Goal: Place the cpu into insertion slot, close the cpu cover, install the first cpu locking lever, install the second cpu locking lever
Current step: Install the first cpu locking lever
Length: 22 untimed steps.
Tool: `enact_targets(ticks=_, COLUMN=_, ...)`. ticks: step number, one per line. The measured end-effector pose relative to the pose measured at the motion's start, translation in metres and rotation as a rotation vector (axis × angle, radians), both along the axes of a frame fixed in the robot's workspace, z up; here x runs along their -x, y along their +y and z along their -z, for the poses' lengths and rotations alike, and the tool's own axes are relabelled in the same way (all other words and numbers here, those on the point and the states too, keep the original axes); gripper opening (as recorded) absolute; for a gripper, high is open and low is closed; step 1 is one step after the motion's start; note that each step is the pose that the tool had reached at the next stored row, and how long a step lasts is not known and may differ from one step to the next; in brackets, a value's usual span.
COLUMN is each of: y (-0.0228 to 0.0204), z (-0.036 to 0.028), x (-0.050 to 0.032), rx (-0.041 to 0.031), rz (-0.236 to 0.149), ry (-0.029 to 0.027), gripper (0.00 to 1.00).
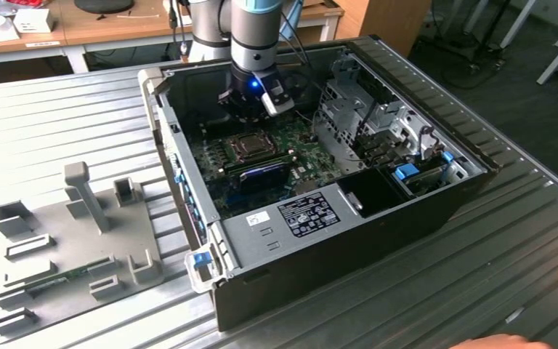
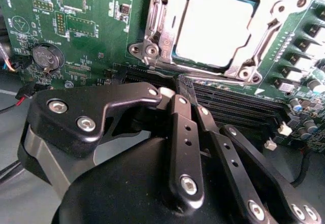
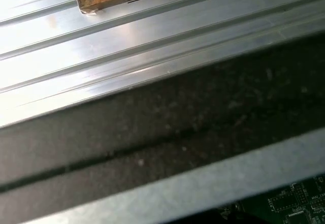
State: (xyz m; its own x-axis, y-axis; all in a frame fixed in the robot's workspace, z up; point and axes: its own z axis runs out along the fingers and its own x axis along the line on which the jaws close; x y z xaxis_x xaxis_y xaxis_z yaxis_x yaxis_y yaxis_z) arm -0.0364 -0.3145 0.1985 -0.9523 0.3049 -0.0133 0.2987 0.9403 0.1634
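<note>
cpu [image 2: 213, 28] seated in the insertion slot [image 2: 144, 49], its pale metal top showing through the window of the cpu cover [image 2: 256, 31]. the cover lies flat around it. whether the locking levers are latched cannot be told.

gripper [image 2: 172, 96]: jaws closed tip to tip, holding nothing. in the second wrist view the tips hang over the long black memory slots [image 2: 228, 102] just beside the socket rim, clear of the cover. in the exterior view the gripper [image 1: 252, 109] is inside the open computer case [image 1: 357, 247], on the far side of the socket [image 1: 250, 145] and above the green circuit board [image 1: 298, 163].

surroundings:
- a round coin cell [image 2: 46, 56] on the board, well apart from the socket.
- red and black wires [image 2: 20, 94] at the board edge.
- a metal drive cage [image 1: 357, 109] crowds the arm toward the exterior view's right; the case wall [image 1: 168, 123] rises close on the exterior view's left.
- the case stands on a ribbed metal worktop [image 1: 66, 123].
- a grey fixture plate [image 1: 75, 240] with upright posts lies on the exterior view's left, well apart from the case.
- part of a hand [image 1: 502, 340] shows at the near edge.

in the first wrist view, the ribbed worktop [image 3: 152, 31], a dark case wall [image 3: 177, 132] and a corner of the board [image 3: 299, 203].
</note>
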Motion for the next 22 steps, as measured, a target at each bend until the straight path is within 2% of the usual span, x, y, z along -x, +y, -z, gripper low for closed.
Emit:
enact_targets(ticks=5, y=-0.0001, z=0.0001, x=-0.0003, rx=0.0, rz=0.019, ry=0.0, gripper=0.11)
enact_targets(ticks=22, y=0.0, z=-0.0003, x=-0.0002, rx=0.0028, rz=0.031, ry=-0.0001, gripper=0.11)
